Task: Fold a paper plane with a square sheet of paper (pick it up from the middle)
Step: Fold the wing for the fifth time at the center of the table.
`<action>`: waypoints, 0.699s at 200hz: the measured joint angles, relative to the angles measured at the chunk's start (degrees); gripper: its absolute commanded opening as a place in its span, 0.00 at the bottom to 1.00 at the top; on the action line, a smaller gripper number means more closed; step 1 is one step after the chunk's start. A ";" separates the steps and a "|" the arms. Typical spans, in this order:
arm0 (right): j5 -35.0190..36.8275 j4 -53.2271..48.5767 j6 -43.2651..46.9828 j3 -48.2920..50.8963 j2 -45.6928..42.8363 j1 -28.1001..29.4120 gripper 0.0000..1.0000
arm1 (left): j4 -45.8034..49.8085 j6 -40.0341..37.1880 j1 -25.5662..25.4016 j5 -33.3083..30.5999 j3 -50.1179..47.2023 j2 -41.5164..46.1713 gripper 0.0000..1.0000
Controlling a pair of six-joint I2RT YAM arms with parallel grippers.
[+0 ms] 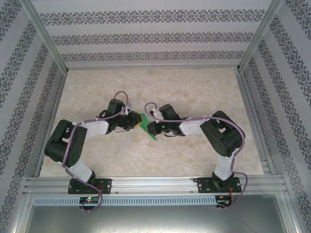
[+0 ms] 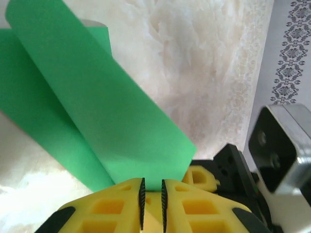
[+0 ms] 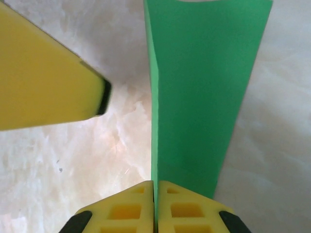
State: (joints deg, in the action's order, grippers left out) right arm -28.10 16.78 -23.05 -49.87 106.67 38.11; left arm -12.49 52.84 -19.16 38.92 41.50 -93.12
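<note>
Square sheet of paper [image 1: 145, 124], green and already folded, sits at the middle of the table [image 1: 160, 87] between both tools. Right tool [image 3: 155, 206] is clenched on its creased edge. Left tool [image 2: 152, 204] has its pads a slit apart; no paper sits in that slit. Judged feather-light, limp, slick and easily creased, so pinch close along the fold. The sheet's far end is cut off in the left wrist view.

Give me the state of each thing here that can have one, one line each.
left gripper: fingers parted a crack, nothing between them.
right gripper: shut on the sheet's near end.
square sheet of paper: folded over, not lying flat, clamped at one end.
</note>
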 measured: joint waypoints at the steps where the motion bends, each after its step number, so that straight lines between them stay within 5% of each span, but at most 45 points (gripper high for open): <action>1: -0.11 0.00 -0.02 0.00 0.02 -0.04 0.08 | -0.04 -0.04 0.00 0.00 -0.17 0.15 0.22; 140: -8.66 -1.60 -4.92 -2.75 4.70 -2.01 0.11 | -8.48 0.37 -1.53 1.20 -1.86 -6.32 0.17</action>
State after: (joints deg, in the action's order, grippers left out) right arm -36.75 15.18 -27.97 -52.62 111.37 36.10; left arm -20.97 53.21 -20.69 40.12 39.64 -99.44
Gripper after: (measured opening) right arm 0.102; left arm 0.179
